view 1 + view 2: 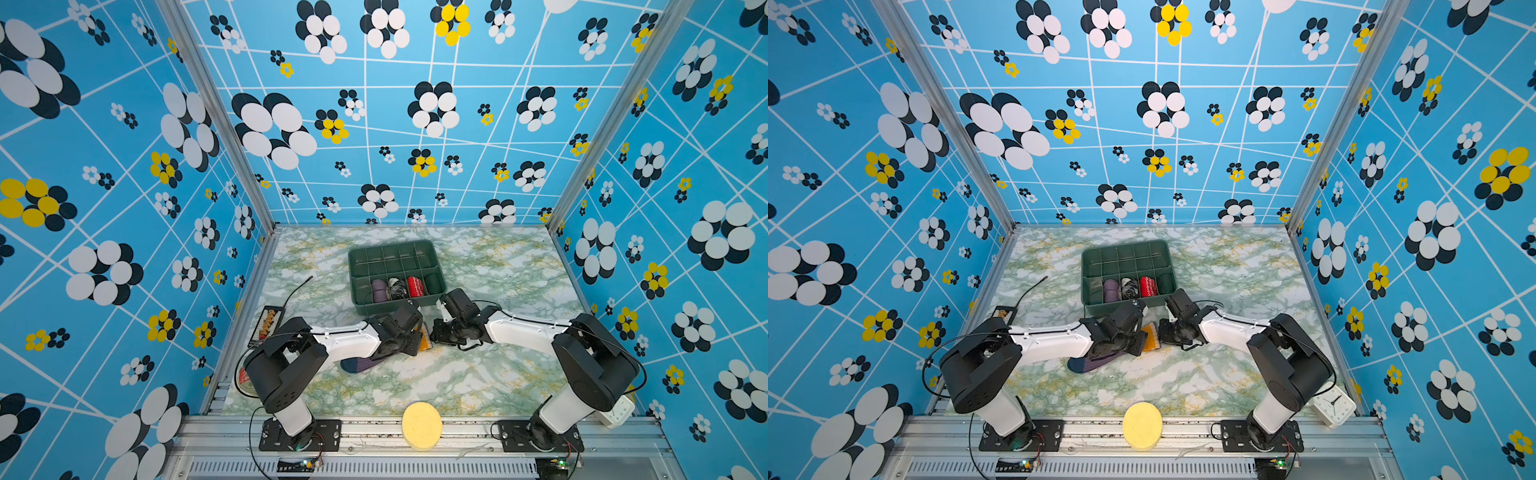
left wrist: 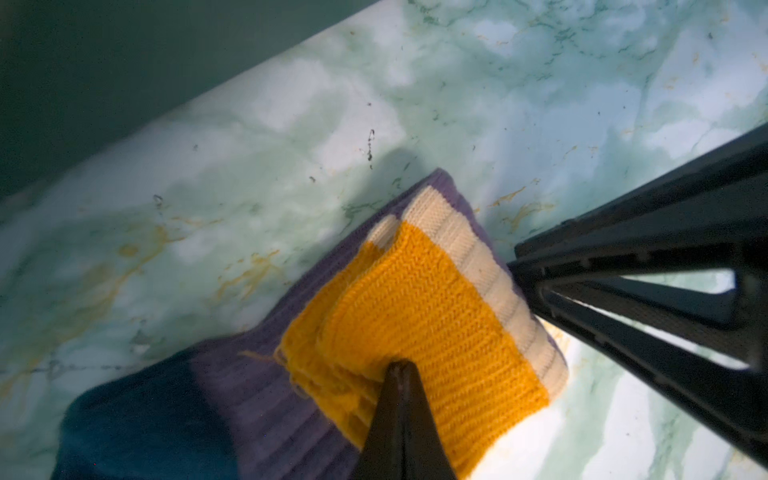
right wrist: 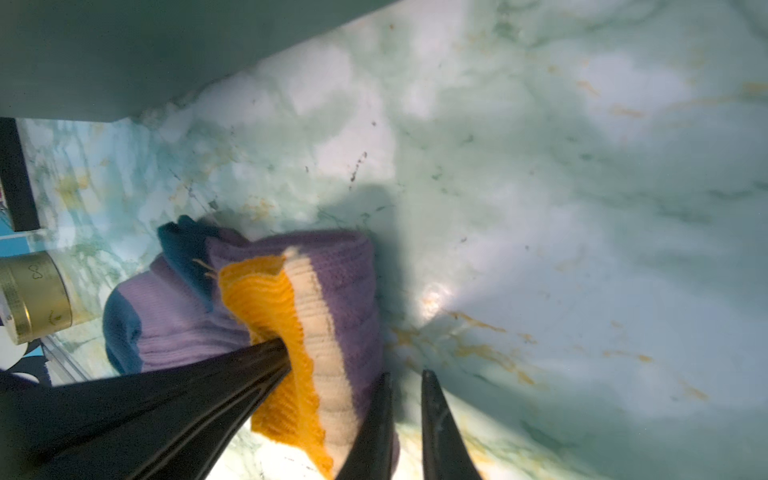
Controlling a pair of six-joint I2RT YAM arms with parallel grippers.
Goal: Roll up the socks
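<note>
The socks [image 1: 365,365] [image 1: 1090,365] lie flat on the marble table just in front of the green bin; they are purple ribbed knit with dark blue toes, and their orange cuff [image 2: 419,299] [image 3: 266,299] has a white edge. My left gripper [image 2: 398,366] is shut on the orange cuff, and its fingers [image 3: 266,357] also show in the right wrist view. My right gripper [image 3: 406,374] stands just beside the cuff end of the socks. Its jaws are a narrow gap apart, and only table shows between them. In both top views the wrists [image 1: 399,332] [image 1: 1177,328] cover the fingertips.
The green divided bin [image 1: 428,300] [image 1: 1163,297] behind the grippers holds a purple roll [image 1: 379,289], a black-and-white bundle [image 1: 397,286] and a red bundle [image 1: 415,286]. A yellow disc [image 1: 422,424] sits on the front rail. An abacus [image 1: 268,324] lies at the left edge, and a white clock [image 1: 1333,405] stands front right.
</note>
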